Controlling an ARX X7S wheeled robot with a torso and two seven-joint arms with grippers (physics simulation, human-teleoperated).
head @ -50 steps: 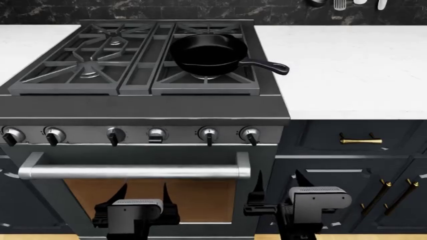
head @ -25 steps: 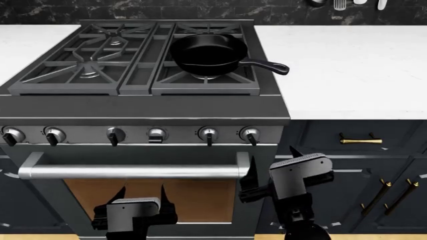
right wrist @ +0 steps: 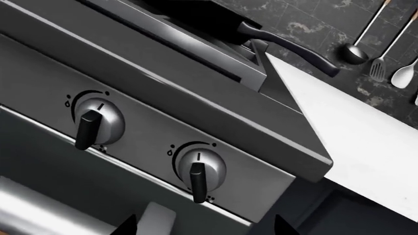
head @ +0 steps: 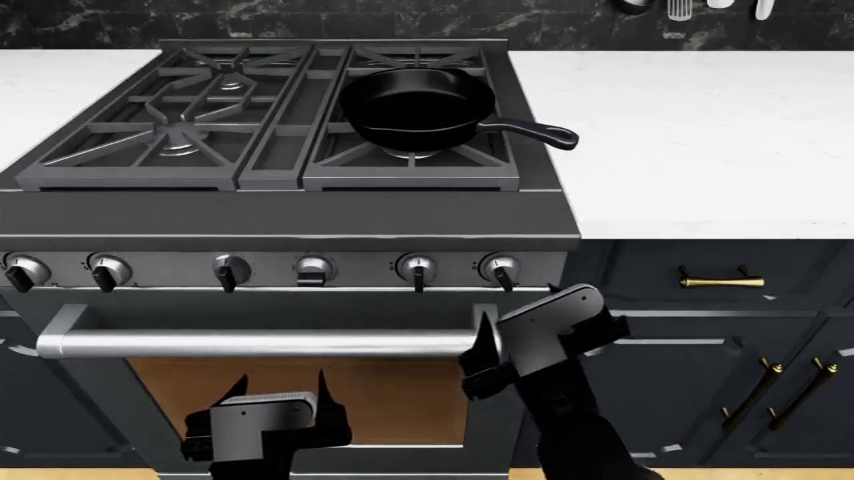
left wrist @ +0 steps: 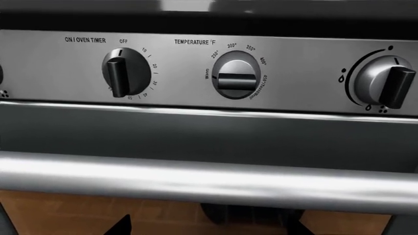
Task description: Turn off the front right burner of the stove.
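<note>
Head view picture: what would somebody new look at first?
Probably the black cast-iron skillet sitting on the right-hand grates of the wide dark-grey steel stove. Next, the right gripper, raised just below the row of round silver knobs, while the left gripper hangs low before the oven door.

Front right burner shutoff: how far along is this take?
Nothing done yet: the rightmost knob is untouched, pointer hanging down. In hand: the right gripper is raised just below that knob beside the oven bar. The left gripper sits low. Left: grasping and turning the knob.

Head high, looking down; wrists close, probably sharing stove (head: 294, 215) knobs
</note>
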